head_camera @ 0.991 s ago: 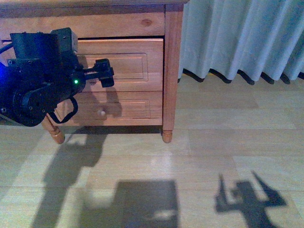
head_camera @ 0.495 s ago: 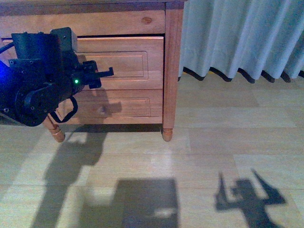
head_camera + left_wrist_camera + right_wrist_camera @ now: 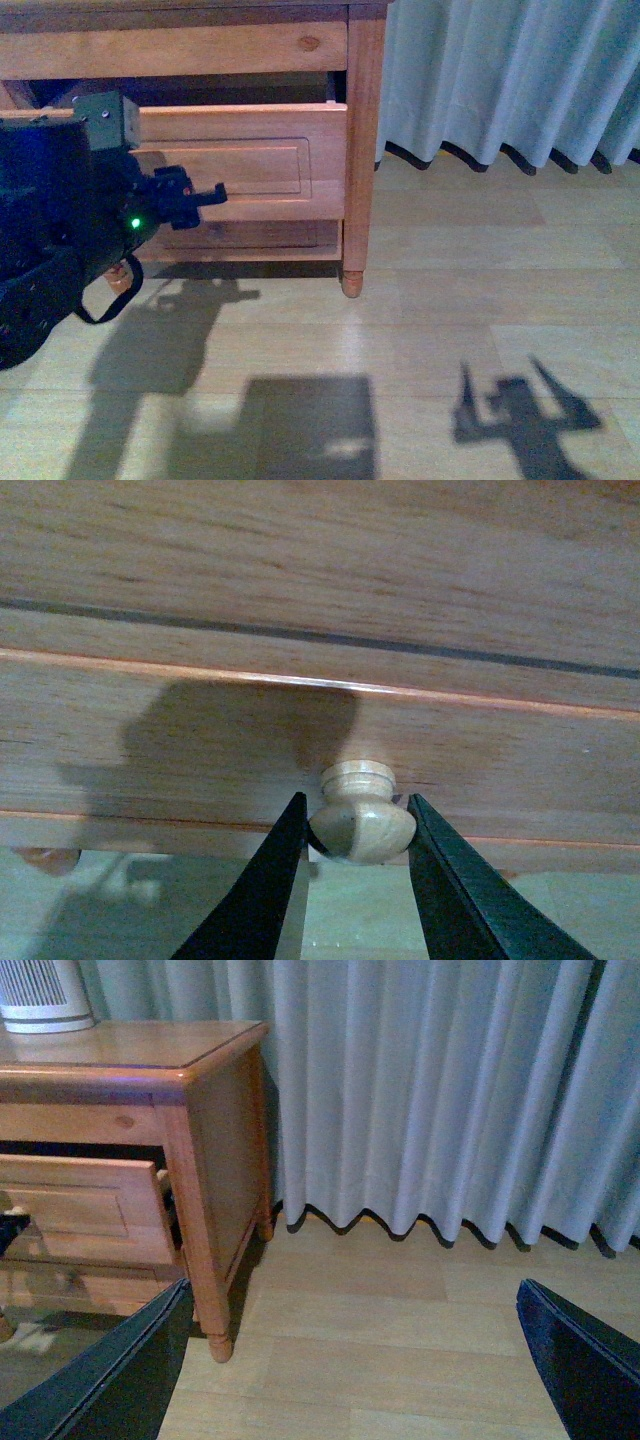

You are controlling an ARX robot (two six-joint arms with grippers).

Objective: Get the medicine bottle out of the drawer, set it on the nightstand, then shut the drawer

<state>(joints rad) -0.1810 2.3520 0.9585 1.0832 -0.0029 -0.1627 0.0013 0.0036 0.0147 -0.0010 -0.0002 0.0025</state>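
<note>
Clamping the round wooden knob point(image 3: 360, 818) from both sides, the left pincer point(image 3: 355, 802) is shown in the left wrist view with its two dark fingers point(image 3: 265, 890) pressed against the knob's flanks, so it is clenched on the knob. In the front view the same pincer point(image 3: 205, 195) is seen at the front of the drawer point(image 3: 240, 150), which stands drawn partway out of the nightstand point(image 3: 365, 150), with a dark gap left above its panel. The inside of the drawer is lost in shadow, and the medicine bottle cannot be made out in any view. The right pincer point(image 3: 355, 1285) is released, its fingers point(image 3: 110, 1370) spread wide and held well apart from the nightstand, above the wooden floor point(image 3: 400, 1360). A white ribbed cylinder point(image 3: 40, 995) is seen standing on the glossy worktop point(image 3: 150, 1045) of the nightstand, and a pale pleated curtain point(image 3: 430, 1090) hangs just beside it.
</note>
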